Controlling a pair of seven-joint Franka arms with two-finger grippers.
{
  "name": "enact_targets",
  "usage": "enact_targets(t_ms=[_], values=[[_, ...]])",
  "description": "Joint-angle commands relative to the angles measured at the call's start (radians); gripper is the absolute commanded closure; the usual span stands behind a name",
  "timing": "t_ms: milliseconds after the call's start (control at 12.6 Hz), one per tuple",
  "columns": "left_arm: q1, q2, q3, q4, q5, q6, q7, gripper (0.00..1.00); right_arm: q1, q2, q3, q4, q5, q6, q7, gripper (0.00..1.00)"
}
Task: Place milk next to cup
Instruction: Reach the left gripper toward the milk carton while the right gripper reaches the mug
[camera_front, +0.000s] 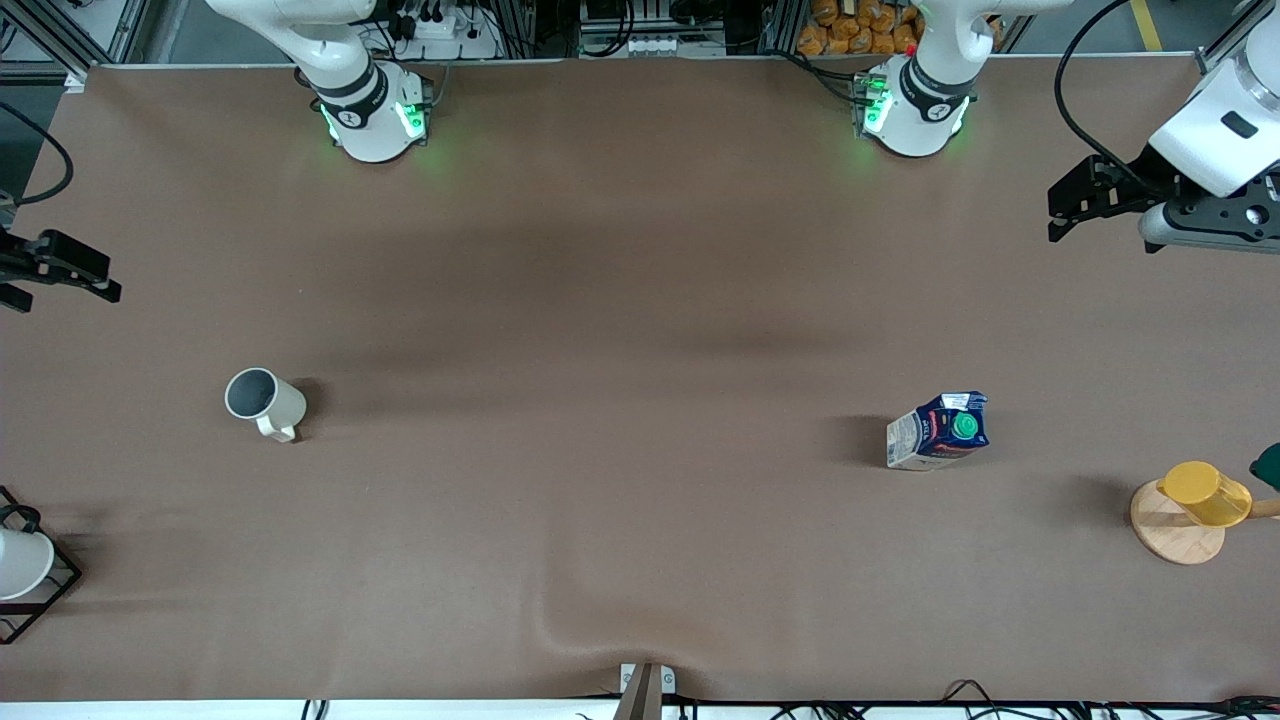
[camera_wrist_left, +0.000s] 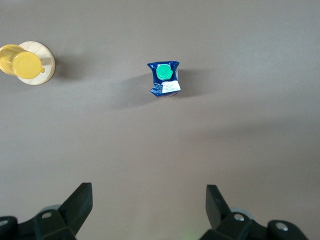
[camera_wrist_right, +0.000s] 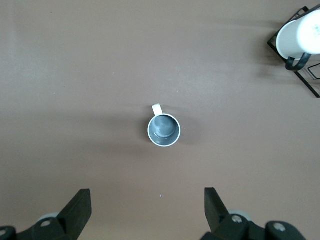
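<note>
The milk (camera_front: 938, 431) is stood toward the left arm's end, the cup (camera_front: 264, 402) toward the right arm's; both the left gripper (camera_wrist_left: 149, 210) and right gripper (camera_wrist_right: 147, 211) are held spread and empty above the table edges.

Yellow cup (camera_front: 1205, 493) on round-based wooden mug stand, left arm's end of table; white cup (camera_front: 20, 563) in black wire frame (camera_front: 50, 590), right arm's end.

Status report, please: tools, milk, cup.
Both tools open, idle: left tool, right tool. Milk upright, untouched. Cup at right arm's end. Nothing between them.
</note>
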Motion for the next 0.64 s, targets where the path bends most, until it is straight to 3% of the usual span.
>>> enact_targets(t_ms=[0,159,556], values=[[0.003,0.004,-0.005,0.025,0.004,-0.02,0.007,0.0,-0.021,-0.025,0.008,0.02,0.008,-0.073,0.009,0.0],[0.0,0.012,-0.004,0.041,0.006,-0.027,0.005,0.0,-0.018,-0.022,0.011,0.02,0.008,-0.072,-0.003,0.0],[-0.005,0.216,-0.002,0.193,0.012,-0.084,0.001,0.0,-0.026,0.022,0.011,0.025,0.006,-0.042,-0.011,0.0]])
